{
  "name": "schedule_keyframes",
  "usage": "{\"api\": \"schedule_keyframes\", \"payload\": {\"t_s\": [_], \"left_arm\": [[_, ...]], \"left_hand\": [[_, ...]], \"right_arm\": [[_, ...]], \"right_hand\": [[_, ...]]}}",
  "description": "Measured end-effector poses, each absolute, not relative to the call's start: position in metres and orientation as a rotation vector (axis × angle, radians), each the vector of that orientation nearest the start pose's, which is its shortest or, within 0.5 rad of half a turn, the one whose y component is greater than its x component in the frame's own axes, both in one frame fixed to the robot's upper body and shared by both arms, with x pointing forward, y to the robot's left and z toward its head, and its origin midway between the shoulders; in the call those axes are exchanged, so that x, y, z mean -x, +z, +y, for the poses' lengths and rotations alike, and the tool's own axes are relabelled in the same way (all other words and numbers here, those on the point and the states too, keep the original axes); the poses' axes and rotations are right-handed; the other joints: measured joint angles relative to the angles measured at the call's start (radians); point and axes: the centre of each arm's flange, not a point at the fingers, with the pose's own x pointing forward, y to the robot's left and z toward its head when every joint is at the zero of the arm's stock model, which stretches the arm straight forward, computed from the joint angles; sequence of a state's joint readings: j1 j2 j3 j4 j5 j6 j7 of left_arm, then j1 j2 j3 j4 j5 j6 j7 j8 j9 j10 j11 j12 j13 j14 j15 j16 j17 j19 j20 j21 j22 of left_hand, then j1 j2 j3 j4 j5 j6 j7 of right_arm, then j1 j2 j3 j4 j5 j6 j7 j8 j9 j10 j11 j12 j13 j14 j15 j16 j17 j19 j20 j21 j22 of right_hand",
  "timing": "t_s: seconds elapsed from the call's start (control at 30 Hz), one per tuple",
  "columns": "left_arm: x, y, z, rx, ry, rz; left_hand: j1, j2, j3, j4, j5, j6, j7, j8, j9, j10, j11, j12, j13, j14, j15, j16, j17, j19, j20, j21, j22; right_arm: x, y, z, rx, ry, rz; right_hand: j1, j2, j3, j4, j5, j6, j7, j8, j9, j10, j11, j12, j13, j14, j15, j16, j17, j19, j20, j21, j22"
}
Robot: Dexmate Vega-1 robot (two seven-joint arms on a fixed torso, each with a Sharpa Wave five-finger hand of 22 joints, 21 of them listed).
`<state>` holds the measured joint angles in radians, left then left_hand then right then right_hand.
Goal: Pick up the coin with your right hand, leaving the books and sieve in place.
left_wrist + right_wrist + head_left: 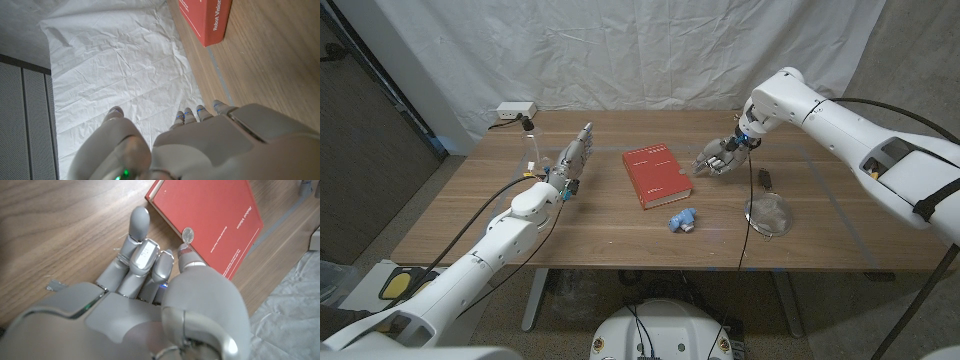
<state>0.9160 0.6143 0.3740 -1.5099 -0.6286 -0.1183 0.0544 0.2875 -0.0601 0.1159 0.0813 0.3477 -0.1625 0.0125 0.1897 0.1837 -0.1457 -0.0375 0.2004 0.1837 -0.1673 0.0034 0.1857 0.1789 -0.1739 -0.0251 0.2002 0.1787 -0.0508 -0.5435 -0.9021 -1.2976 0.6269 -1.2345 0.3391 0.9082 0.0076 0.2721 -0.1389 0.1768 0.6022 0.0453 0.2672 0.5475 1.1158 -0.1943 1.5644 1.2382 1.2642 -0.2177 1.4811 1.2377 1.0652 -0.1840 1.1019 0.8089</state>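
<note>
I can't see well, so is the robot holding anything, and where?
No. The right hand holds nothing yet; the coin is just past its fingertips. The left hand holds nothing.

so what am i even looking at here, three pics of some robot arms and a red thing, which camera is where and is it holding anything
It is a two-armed robot at a wooden table. The wide picture comes from a camera on its head, looking down. The other two come from cameras on each wrist, looking along the palm of that hand.

On the table lie a red book, a small blue object and a wire sieve.

The right hand is at the book's edge, its fingertips just short of a coin; it is not gripped yet. The left hand holds nothing, its fingers straight.
</note>
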Motion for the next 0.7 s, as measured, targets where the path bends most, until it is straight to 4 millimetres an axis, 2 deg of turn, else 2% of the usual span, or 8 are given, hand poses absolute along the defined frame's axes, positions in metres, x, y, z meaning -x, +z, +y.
{"api": "schedule_keyframes", "payload": {"t_s": [0.4,0.7], "left_arm": [[-0.630,-0.032,0.287,-0.047,-0.203,-0.507],[-0.632,-0.032,0.287,-0.037,-0.205,-0.512]], "left_hand": [[0.000,0.000,-0.008,0.000,0.000,0.000,0.000,0.000,0.000,0.000,0.000,0.000,0.000,0.000,0.000,0.000,0.000,-0.002,0.002,0.000,0.000],[0.000,0.000,-0.008,0.000,0.000,0.004,0.004,0.000,0.000,0.000,0.011,0.000,0.000,0.003,0.003,0.000,0.000,0.004,-0.004,0.000,0.000]], "right_arm": [[-0.664,0.075,-0.192,0.523,0.366,0.519],[-0.665,0.071,-0.188,0.536,0.350,0.531]], "right_hand": [[-0.005,-0.005,-0.004,0.004,0.000,0.004,-0.004,0.005,0.037,-0.002,0.002,0.000,0.000,-0.011,0.000,0.021,-0.002,0.000,0.000,-0.006,-0.008],[0.005,-0.014,-0.004,0.004,0.000,0.022,-0.008,0.008,0.057,-0.002,0.002,0.000,0.000,-0.015,0.000,0.028,-0.002,0.000,0.000,-0.006,-0.008]]}}
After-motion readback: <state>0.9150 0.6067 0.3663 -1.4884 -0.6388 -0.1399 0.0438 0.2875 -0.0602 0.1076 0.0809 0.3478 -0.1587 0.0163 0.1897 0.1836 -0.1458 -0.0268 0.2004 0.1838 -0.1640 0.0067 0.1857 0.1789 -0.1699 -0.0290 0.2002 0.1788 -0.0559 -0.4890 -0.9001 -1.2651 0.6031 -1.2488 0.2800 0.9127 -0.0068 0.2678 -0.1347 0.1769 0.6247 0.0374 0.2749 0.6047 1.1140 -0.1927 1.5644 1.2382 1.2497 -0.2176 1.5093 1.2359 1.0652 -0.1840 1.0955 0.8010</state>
